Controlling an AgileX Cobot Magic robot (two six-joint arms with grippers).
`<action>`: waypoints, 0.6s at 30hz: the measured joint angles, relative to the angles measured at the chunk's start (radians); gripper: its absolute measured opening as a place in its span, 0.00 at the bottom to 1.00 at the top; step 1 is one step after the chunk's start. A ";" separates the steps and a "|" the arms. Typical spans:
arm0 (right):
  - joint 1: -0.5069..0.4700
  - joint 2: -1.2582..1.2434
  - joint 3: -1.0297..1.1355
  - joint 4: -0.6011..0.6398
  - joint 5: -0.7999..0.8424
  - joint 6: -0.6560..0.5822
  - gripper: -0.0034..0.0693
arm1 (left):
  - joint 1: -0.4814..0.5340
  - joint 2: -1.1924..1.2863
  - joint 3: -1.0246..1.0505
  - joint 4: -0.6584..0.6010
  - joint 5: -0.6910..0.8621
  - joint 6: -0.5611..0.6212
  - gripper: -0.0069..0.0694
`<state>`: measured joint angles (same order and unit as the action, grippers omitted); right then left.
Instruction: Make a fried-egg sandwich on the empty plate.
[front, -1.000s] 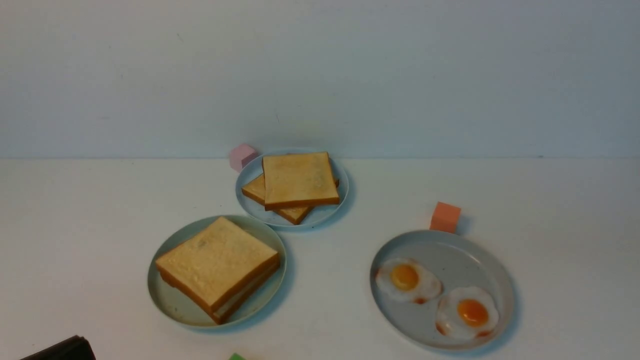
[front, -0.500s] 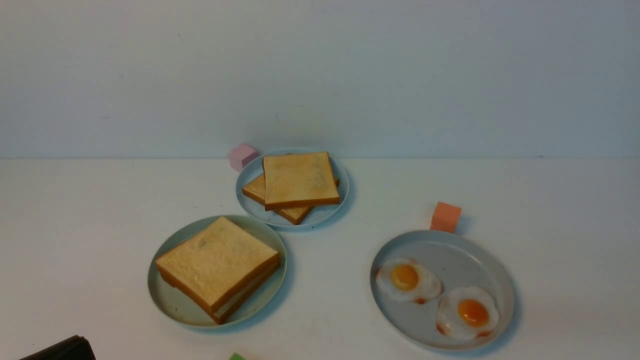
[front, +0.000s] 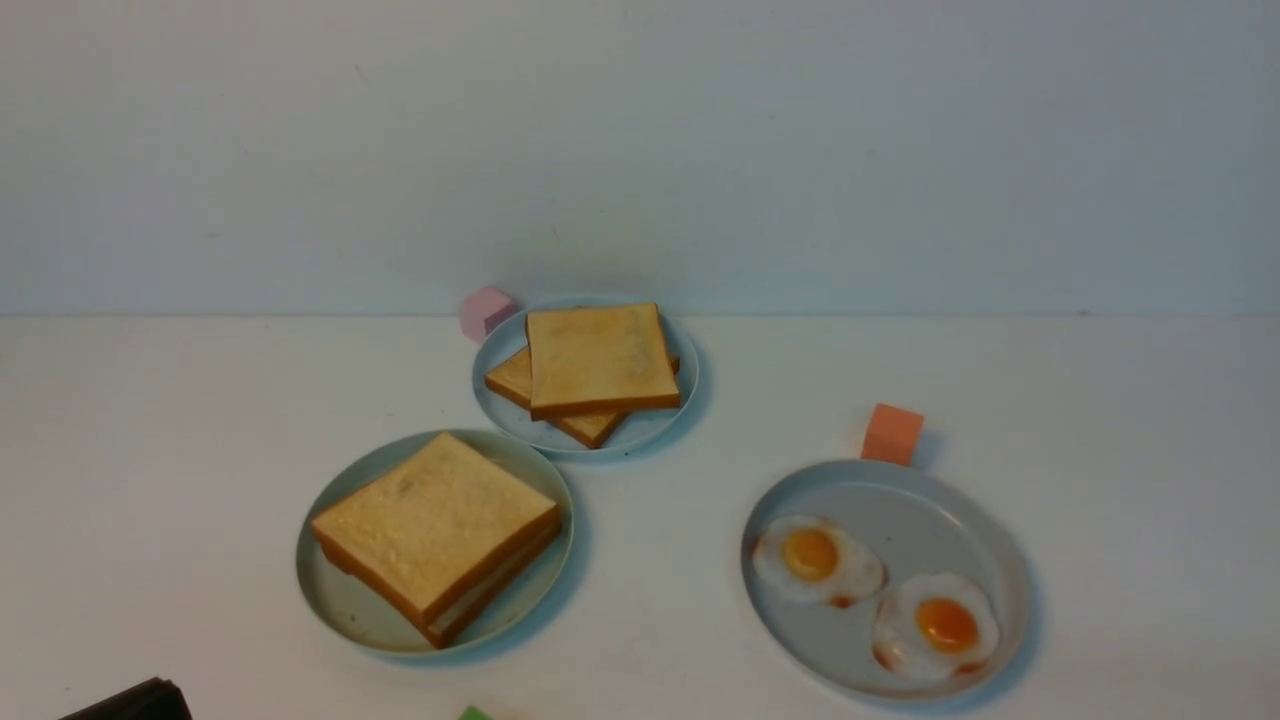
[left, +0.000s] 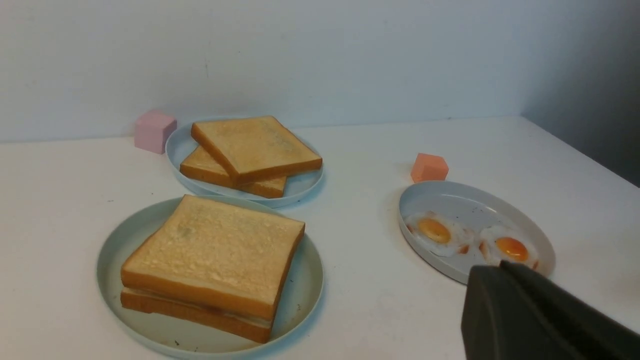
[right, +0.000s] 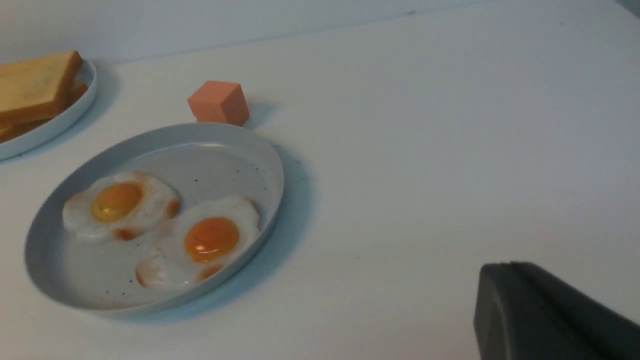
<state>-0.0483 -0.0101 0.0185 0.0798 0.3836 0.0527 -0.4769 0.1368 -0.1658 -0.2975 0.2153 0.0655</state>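
The fried-egg sandwich (front: 435, 535), two thick toast slices with a pale layer between them, lies on the pale mint-green plate (front: 330, 605) at the front left. It also shows in the left wrist view (left: 215, 260), on the same plate (left: 305, 280). My left gripper (left: 500, 265) is shut and empty, off to the sandwich's near side; only a dark corner of it (front: 125, 700) shows in the front view. My right gripper (right: 510, 264) is shut and empty over bare table, right of the egg plate. It is out of the front view.
A grey-blue plate (front: 640, 430) with two stacked plain toast slices (front: 598, 360) stands at the back. A grey plate (front: 900, 495) at the right holds two fried eggs (front: 815, 560). A pink cube (front: 485, 312), an orange cube (front: 891, 433) and a green scrap (front: 473, 713) lie about.
The left gripper's dark corner has sunk slightly lower at the bottom left of the front view. Nothing on the table has moved.
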 joint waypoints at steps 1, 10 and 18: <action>0.000 0.000 0.000 0.000 0.001 0.000 0.03 | 0.000 0.000 0.000 0.000 0.004 0.000 0.07; 0.000 0.000 0.000 0.003 0.003 0.000 0.03 | 0.000 0.000 0.000 0.000 0.005 0.000 0.08; 0.000 0.000 0.000 0.003 0.003 0.000 0.04 | 0.000 0.000 0.000 0.000 0.005 0.000 0.08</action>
<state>-0.0483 -0.0101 0.0183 0.0830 0.3868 0.0527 -0.4769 0.1368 -0.1658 -0.2975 0.2205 0.0655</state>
